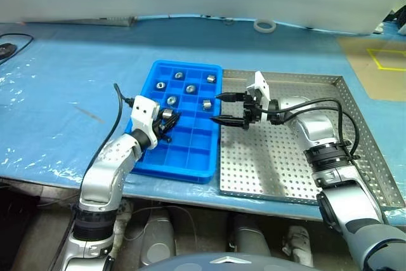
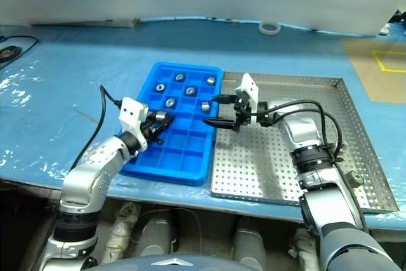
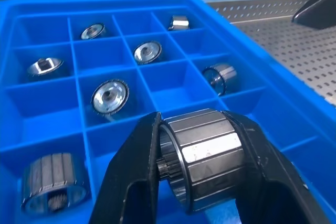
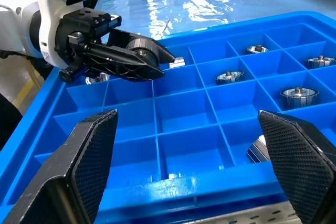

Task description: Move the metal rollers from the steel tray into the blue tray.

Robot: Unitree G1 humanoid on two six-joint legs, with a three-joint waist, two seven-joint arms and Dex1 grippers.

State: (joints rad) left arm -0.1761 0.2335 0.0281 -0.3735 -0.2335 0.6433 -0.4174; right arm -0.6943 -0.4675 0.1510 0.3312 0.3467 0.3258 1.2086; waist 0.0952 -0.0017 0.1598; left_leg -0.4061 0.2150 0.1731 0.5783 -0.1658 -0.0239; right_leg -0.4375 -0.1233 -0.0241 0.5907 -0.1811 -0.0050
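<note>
My left hand (image 1: 170, 118) grips one metal roller (image 3: 207, 157) over the blue tray (image 1: 190, 166), above its left-side compartments. Seven other metal rollers (image 1: 191, 89) sit singly in compartments, mostly toward the far end. My right hand (image 1: 220, 107) hangs open at the tray's right edge, over the steel tray (image 1: 279, 176), whose perforated floor still holds at least one roller.

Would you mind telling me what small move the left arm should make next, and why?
Probably lower the left gripper slightly into an empty cell of the blue tray and open it. It is shut on a metal roller held above the tray's compartments, the steel tray still holds at least one roller, and the right gripper is open, carrying nothing.
</note>
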